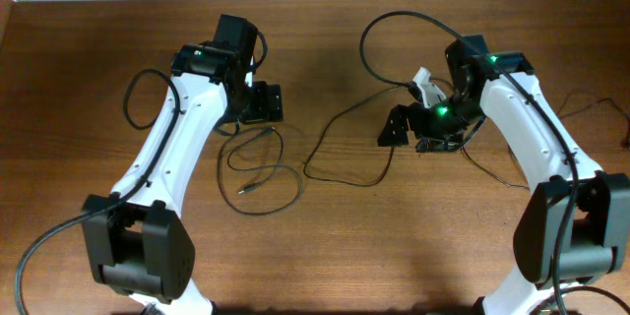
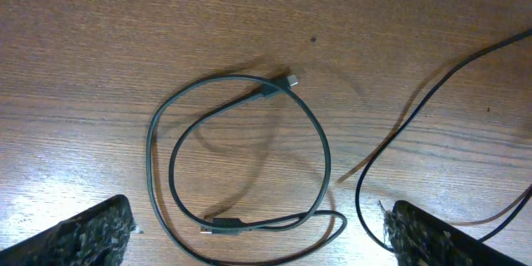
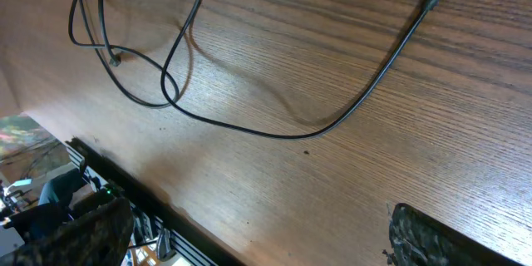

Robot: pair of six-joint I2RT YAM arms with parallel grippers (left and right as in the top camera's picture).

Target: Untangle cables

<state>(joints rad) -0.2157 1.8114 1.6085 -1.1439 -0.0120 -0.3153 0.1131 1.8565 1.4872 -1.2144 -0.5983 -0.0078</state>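
Overhead: the cables (image 1: 251,187) lie loose on the table (image 1: 325,256) between the arms; the ends near the right gripper (image 1: 399,128) are hard to trace.
Left wrist: left gripper (image 2: 258,233) wide, empty; fingers cropped.
Right wrist: jaws wide, empty; cable runs off-frame.

the table (image 1: 325,266) shows bare wood along the middle of its near edge, between the two arm bases, and along the middle of its far edge; both strips are open. mid-table a looped cable (image 2: 150,154) lies left of centre and a long cable (image 3: 283,136) curves just right of it, with only a thin gap between them. the left arm (image 1: 167,148) and right arm (image 1: 536,133) slant in from the near corners.
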